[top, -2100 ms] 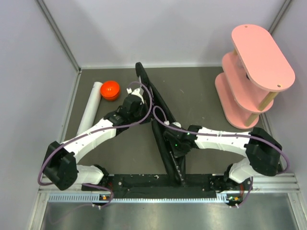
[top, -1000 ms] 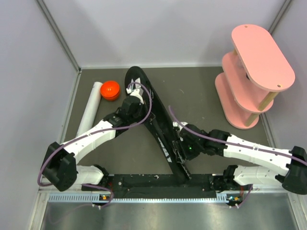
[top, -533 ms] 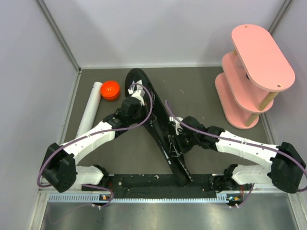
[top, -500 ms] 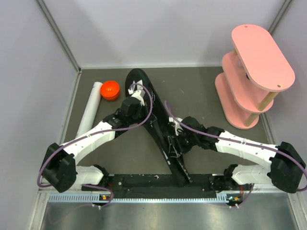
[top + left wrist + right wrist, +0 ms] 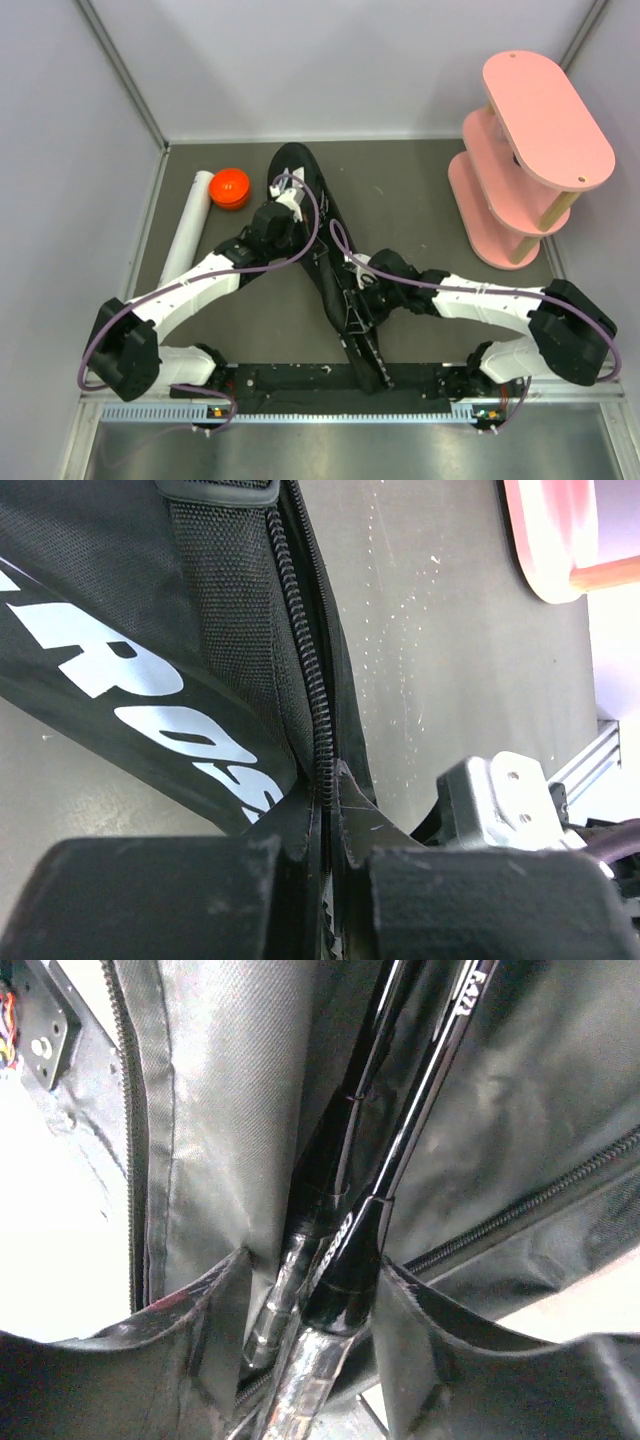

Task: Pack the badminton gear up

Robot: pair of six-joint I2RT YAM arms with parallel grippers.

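Left of the bag, the tube and cap lie unpacked. At the bag's top edge, the left end effector stays clamped narrow on the zipper line. At mid-bag, the right end effector has widened and loosely straddles the rackets inside. Judgement: rackets stowed, being gripped.

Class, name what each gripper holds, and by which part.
Left gripper pinches the bag by its zipper edge. Right gripper is closing on the rackets, by the top of their handles.
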